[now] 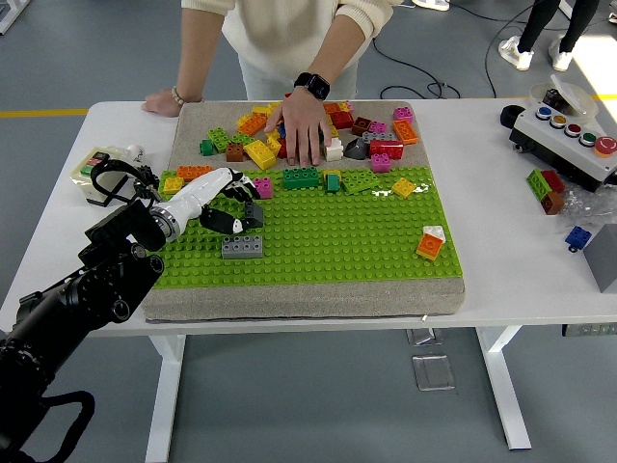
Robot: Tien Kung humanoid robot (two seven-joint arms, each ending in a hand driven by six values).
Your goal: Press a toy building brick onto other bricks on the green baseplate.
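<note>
The green baseplate (328, 241) lies on a grey mat in the middle of the table. A flat grey brick (241, 247) sits on its left part. Just above that brick my left hand (234, 204), white with black fingertips, is curled around a small dark grey brick (254, 214) standing on the plate. A green brick (301, 177), a pink one (262, 187) and a yellow one (403, 187) stand along the plate's far edge. An orange and white brick (430, 242) stands at the right. My right arm is out of view.
A person at the far side rests one hand (303, 130) on the pile of loose bricks (362, 130) behind the plate, the other hand (162, 101) on the table. A button box (567, 135) and stray bricks (547, 187) lie at the right, a small device (96, 176) at the left.
</note>
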